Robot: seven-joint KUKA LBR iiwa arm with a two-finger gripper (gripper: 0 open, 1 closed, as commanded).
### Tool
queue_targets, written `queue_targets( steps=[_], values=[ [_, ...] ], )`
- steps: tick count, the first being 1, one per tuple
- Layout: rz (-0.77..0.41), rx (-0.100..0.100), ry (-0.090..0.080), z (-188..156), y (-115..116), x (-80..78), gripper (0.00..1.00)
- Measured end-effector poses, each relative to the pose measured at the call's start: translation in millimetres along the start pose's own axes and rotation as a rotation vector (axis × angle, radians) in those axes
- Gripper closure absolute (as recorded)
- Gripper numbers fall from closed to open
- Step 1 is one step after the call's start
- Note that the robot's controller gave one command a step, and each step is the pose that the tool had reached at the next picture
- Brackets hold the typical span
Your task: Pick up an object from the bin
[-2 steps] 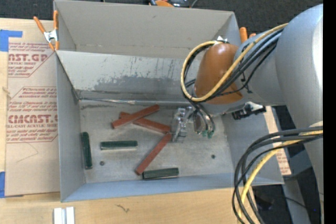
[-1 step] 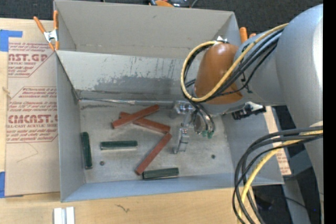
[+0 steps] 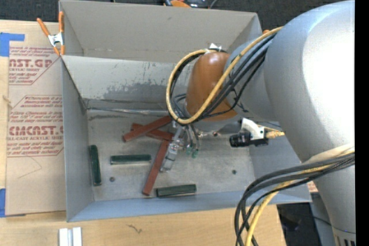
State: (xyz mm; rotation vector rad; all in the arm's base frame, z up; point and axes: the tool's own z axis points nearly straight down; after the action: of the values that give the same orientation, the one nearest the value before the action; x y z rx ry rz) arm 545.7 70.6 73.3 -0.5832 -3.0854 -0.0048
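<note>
My gripper (image 3: 181,154) hangs low in the middle of the bin, below the orange wrist cover. It stands open, with its left fingertip (image 3: 170,158) resting against a long red-brown stick (image 3: 153,177) that slants down toward the bin's front. Nothing shows between the fingers. Two more red-brown sticks (image 3: 145,130) lie crossed just up and left of the gripper. A dark green bar (image 3: 176,189) lies flat near the front wall, below the gripper.
Another dark green bar (image 3: 130,159) lies flat left of the gripper, and a third (image 3: 94,165) lies lengthwise along the left wall. The arm and its yellow and black cables cover the bin's right side.
</note>
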Motion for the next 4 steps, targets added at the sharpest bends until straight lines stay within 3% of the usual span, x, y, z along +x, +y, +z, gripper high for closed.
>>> queue_targets(
  steps=[1,2,3,4],
  values=[
    [0.115,0.002,-0.001,4.3,79.8,-3.3,0.0],
    [0.118,0.003,-0.004,2.8,76.7,-5.6,1.0],
    [0.024,-0.003,-0.01,-141.8,71.4,-18.4,1.0],
    [0.024,0.002,-0.004,-136.6,70.3,-17.2,0.0]
  ],
)
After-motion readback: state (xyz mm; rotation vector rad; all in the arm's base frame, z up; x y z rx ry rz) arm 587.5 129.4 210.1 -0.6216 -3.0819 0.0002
